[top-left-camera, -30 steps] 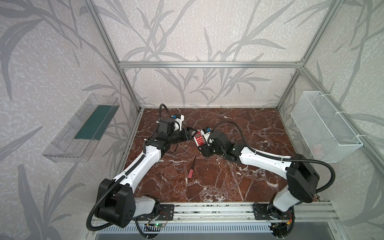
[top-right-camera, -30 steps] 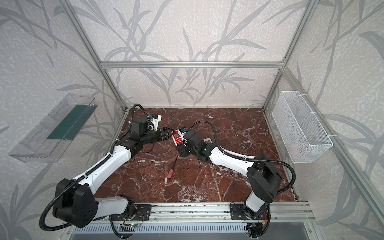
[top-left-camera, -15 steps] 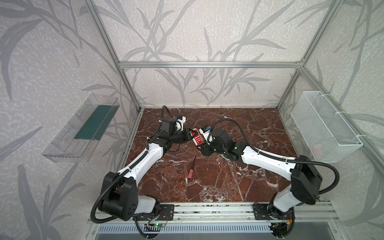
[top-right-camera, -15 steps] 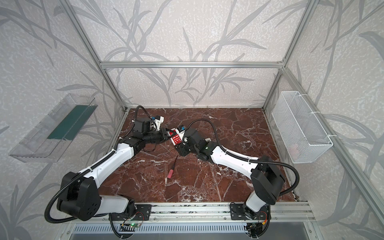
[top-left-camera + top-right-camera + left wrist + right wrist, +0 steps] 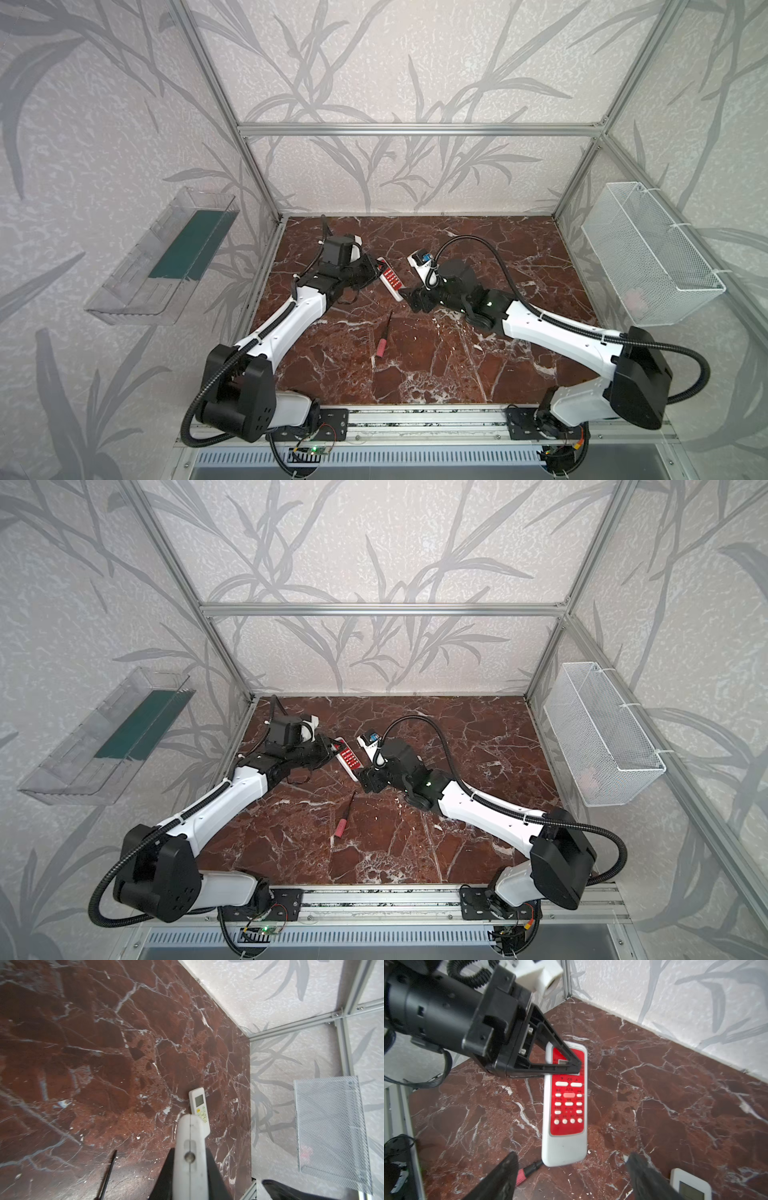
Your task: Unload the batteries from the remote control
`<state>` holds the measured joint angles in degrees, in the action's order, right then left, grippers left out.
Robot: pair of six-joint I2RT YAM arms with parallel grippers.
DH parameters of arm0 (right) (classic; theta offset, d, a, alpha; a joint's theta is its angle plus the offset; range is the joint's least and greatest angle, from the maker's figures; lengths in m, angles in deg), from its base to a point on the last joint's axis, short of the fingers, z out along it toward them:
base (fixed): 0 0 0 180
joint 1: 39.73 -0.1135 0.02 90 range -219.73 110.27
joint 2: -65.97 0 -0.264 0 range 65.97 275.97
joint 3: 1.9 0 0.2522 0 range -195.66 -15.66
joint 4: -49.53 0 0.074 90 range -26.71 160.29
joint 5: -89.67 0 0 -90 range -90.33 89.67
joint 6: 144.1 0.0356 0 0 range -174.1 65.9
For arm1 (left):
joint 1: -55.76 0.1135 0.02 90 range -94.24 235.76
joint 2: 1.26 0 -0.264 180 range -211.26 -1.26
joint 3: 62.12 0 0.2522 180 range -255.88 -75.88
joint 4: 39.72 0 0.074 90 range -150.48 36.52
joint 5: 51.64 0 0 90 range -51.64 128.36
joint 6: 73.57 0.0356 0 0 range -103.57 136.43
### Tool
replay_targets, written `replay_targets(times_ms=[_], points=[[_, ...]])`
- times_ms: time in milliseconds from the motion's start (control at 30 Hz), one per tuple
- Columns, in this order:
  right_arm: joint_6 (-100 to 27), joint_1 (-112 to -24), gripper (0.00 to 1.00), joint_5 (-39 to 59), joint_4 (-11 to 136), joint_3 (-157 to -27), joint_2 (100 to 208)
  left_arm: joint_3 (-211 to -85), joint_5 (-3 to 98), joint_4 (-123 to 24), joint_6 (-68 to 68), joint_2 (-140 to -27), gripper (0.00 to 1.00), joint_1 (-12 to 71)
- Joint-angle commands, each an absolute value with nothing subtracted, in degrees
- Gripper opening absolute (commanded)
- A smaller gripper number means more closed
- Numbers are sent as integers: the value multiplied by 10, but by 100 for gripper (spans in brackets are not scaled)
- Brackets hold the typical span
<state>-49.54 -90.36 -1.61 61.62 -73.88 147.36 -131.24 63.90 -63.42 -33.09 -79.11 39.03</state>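
The remote control point(image 5: 564, 1105) is white with a red button face and shows in both top views point(image 5: 390, 279) point(image 5: 348, 759). My left gripper point(image 5: 571, 1067) is shut on its upper end; in the left wrist view the remote point(image 5: 190, 1142) appears edge-on between the black fingers point(image 5: 166, 1169) of that gripper point(image 5: 190, 1169). My right gripper point(image 5: 573, 1178) is open just short of the remote's lower end, with its fingers point(image 5: 500, 1178) apart on either side and not touching it. The batteries are hidden.
A pink-handled screwdriver point(image 5: 384, 336) lies on the marble floor, its shaft pointing toward the remote's lower end. A second white remote with a screen point(image 5: 199, 1105) lies flat nearby. A wire basket point(image 5: 648, 257) hangs on the right wall and a clear tray point(image 5: 166, 257) on the left.
My left gripper has closed on the remote's upper end. My right gripper has opened, let go of the lower end and drawn back a little.
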Motion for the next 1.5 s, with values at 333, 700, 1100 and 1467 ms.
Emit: replay_targets(times_ms=[333,700,1100,1467], points=[[-721,-1015,83,-161,492,-742,1570,-1395,575,-787,-372,-757,3,390],[-782,-1026,66,-245,432,-783,1634,-1391,582,-799,-401,-752,3,389],[-915,-1054,25,-369,355,-839,1733,-1402,581,-805,-425,-759,3,391],[-895,-1060,6,-370,362,-847,1714,-1423,618,-776,-377,-762,71,391]])
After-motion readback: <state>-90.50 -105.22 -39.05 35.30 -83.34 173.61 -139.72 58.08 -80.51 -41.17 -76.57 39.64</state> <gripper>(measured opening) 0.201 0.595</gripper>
